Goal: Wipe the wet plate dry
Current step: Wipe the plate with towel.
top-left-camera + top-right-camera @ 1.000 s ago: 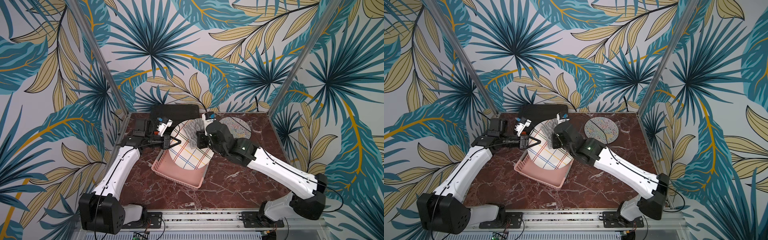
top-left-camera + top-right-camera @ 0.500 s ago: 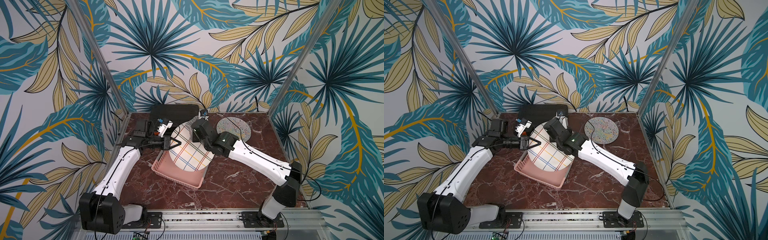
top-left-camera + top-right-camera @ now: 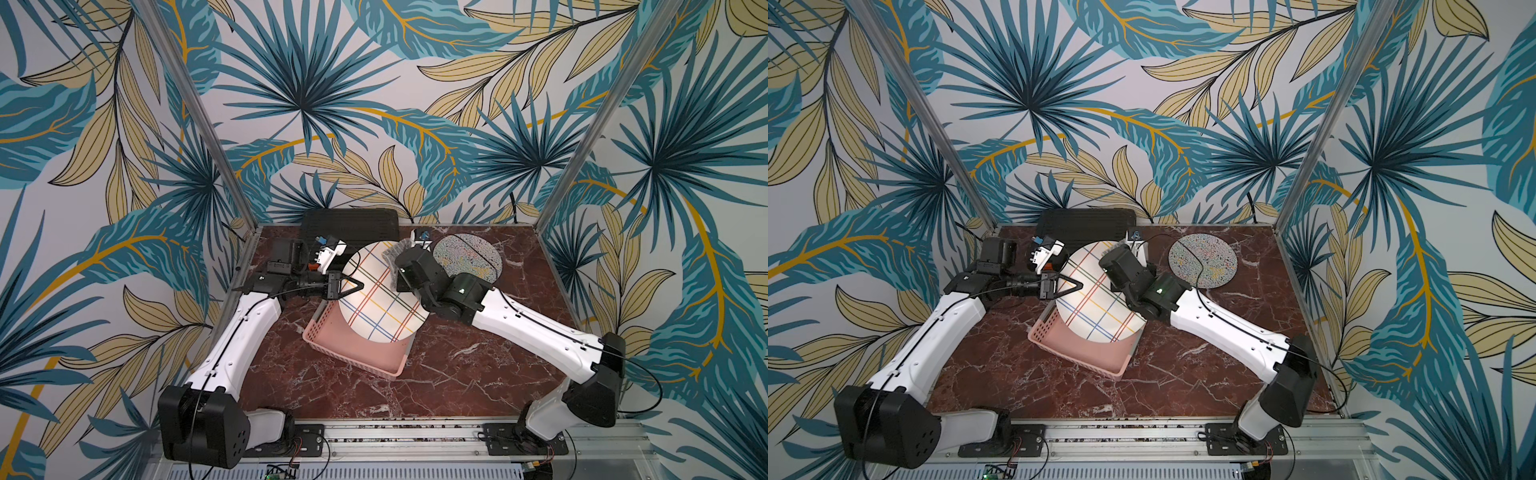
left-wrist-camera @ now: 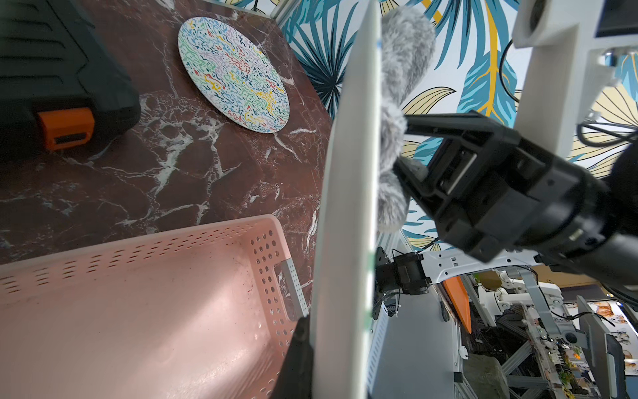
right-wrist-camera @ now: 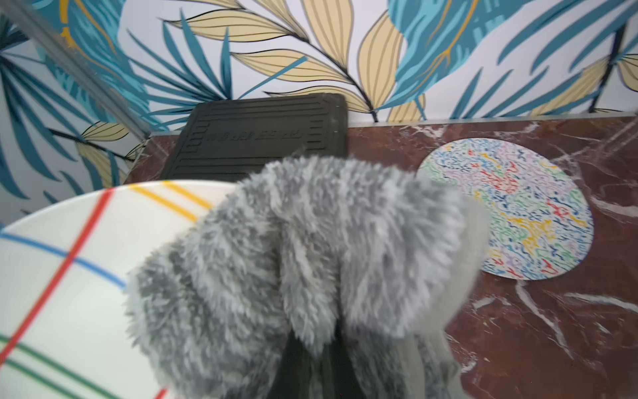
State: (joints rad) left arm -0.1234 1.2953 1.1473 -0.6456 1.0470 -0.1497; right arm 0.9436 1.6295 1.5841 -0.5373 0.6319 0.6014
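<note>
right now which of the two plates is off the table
The plate with coloured grid lines, held on edge in the left jaws over the pink basket; the squiggle-patterned plate lies flat on the marble.

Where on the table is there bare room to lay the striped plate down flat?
Bare marble lies between the pink basket and the front rail. The back is crowded: the black case, the patterned plate, and the striped plate held upright.

Saw a white plate (image 3: pixel 382 299) crossed by red, blue, yellow and green lines, a grey cloth (image 5: pixel 293 259), a pink perforated basket (image 4: pixel 138 311), a multicoloured squiggle-print mat (image 3: pixel 467 259), a black case (image 3: pixel 349 224), a white-veined dark-red tabletop (image 3: pixel 457 374).
</note>
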